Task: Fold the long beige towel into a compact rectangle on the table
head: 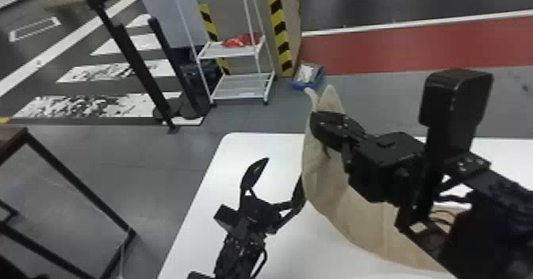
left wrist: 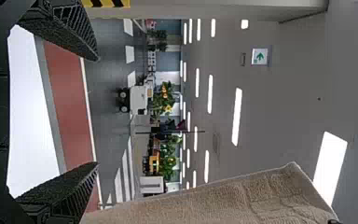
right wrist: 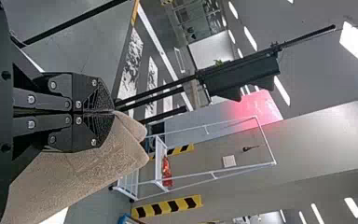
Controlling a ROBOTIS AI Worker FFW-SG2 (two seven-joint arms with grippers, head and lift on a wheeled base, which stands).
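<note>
Beige towel (head: pixel 341 203) held up over the white table (head: pixel 198 218)
Its upper edge is pinched between the right gripper's (head: pixel 317 129) closed fingers; beside it, the left gripper's (head: pixel 279 175) are spread apart.

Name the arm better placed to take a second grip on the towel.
Left, I'd judge: the left gripper is open and empty beside the raised towel, while the right gripper is already shut on its upper part.
</note>
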